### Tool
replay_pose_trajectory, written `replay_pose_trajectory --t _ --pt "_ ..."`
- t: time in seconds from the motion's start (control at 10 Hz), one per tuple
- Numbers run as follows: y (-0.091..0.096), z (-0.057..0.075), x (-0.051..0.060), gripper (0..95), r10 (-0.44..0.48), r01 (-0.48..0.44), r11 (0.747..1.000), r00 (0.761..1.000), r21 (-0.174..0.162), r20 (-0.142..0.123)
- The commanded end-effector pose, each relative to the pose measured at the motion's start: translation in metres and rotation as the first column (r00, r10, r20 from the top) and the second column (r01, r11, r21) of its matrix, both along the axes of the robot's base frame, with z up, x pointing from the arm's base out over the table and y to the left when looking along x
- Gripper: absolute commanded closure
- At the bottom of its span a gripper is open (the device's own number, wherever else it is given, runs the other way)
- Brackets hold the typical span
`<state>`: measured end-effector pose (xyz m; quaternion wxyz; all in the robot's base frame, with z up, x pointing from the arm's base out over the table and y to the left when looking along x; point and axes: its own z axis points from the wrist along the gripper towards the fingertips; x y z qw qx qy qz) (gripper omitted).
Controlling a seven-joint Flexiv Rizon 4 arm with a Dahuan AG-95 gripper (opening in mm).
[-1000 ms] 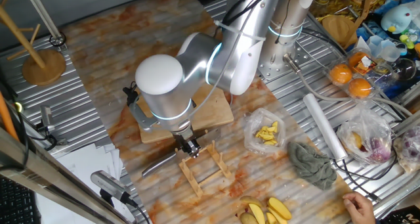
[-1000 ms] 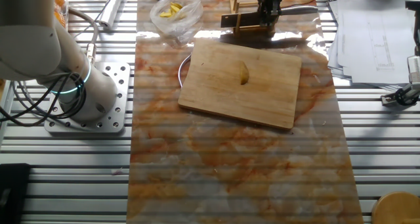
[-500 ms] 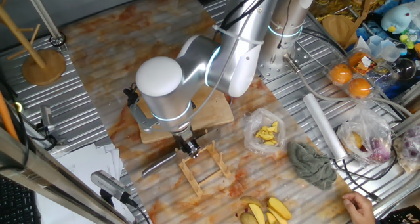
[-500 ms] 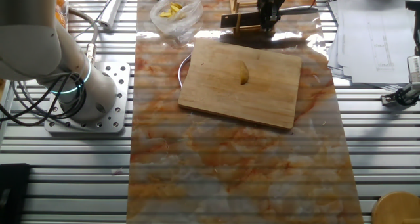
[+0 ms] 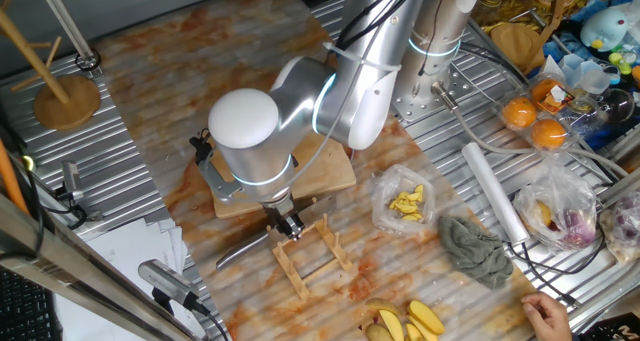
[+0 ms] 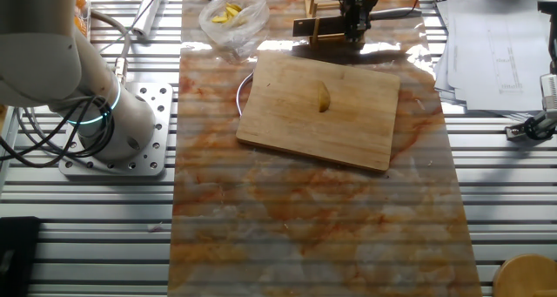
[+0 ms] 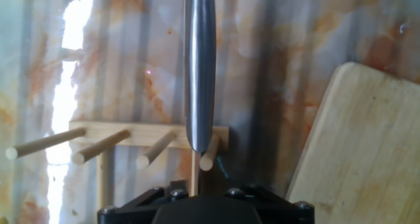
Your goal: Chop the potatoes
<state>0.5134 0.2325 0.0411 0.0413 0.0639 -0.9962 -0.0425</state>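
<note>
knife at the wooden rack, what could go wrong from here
The knife lies across the peg rack, its blade between pegs, so lifting it at an angle could snag a peg and drag or tip the rack.

The gripper is at the handle, but its hold isn't visible in any view; a loose grip could let the knife twist or drop.

The potato lies loose and unsupported on the cutting board; it may roll or slide under the blade.

Rack pegs (image 7: 85,152) beside knife (image 7: 199,66); cutting board (image 6: 348,131) top open

Pincer (image 5: 288,222) fingertips hidden — knife (image 7: 199,66) cut off by top edge.
</note>
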Motion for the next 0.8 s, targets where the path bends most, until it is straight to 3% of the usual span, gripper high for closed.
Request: replay_pose_trajectory --t 0.1,0.6,0.7,0.8 --pt "0.0006 -0.0009 0.0004 76.0 0.0 0.0 1.0 1.0 0.0 0.0" --pt "0.0013 -0.0029 0.0012 76.0 0.001 -0.001 1.0 1.0 -0.002 0.0" --pt "0.0013 -0.0029 0.0012 95.0 -0.003 0.003 1.0 1.0 -0.006 0.0" --pt "0.0013 -0.0029 0.0012 95.0 -0.009 0.009 1.0 1.0 -0.006 0.0"
